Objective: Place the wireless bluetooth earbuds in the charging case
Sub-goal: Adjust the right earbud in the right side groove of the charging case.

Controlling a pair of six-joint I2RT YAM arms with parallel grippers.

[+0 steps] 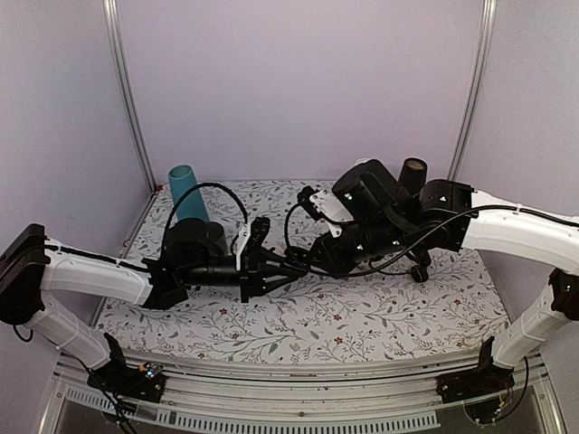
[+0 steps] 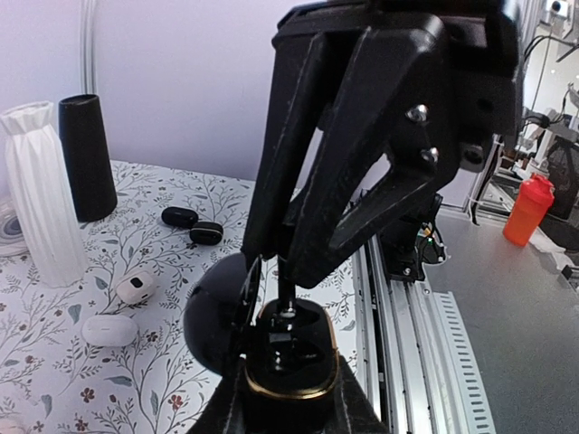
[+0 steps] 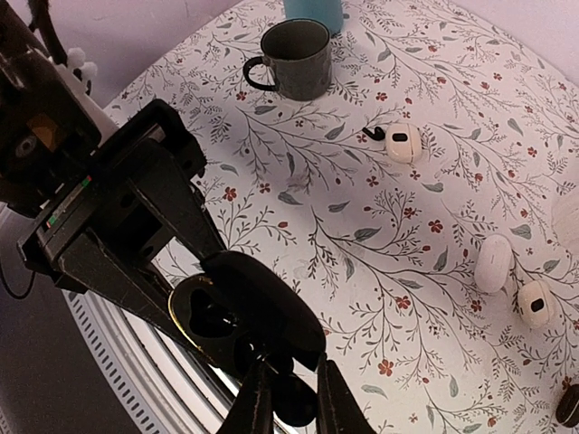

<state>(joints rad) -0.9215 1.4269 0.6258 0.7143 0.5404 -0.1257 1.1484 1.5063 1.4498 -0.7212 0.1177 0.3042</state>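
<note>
The charging case (image 2: 291, 362), glossy black with a gold rim, is held off the table with my left gripper (image 2: 289, 402) shut on its body. Its lid (image 2: 215, 318) is swung open to the left. My right gripper (image 3: 294, 409) is shut on one black earbud (image 3: 295, 404), held right at the case (image 3: 204, 316) mouth, against the near well. In the left wrist view the right gripper's fingers (image 2: 353, 172) come down from above onto the opening. From the top view both grippers (image 1: 271, 265) (image 1: 312, 258) meet mid-table and hide the case. Another earbud lies on the mat beside a white case.
A grey mug (image 3: 298, 59) and a teal cup (image 1: 185, 192) stand at the back left. White earbud cases (image 3: 403, 142) (image 3: 493, 262) (image 3: 534, 303) lie on the floral mat. A white vase (image 2: 41, 203), black cylinder (image 2: 88, 154) and two small black cases (image 2: 179, 217) (image 2: 206, 232) sit at the right.
</note>
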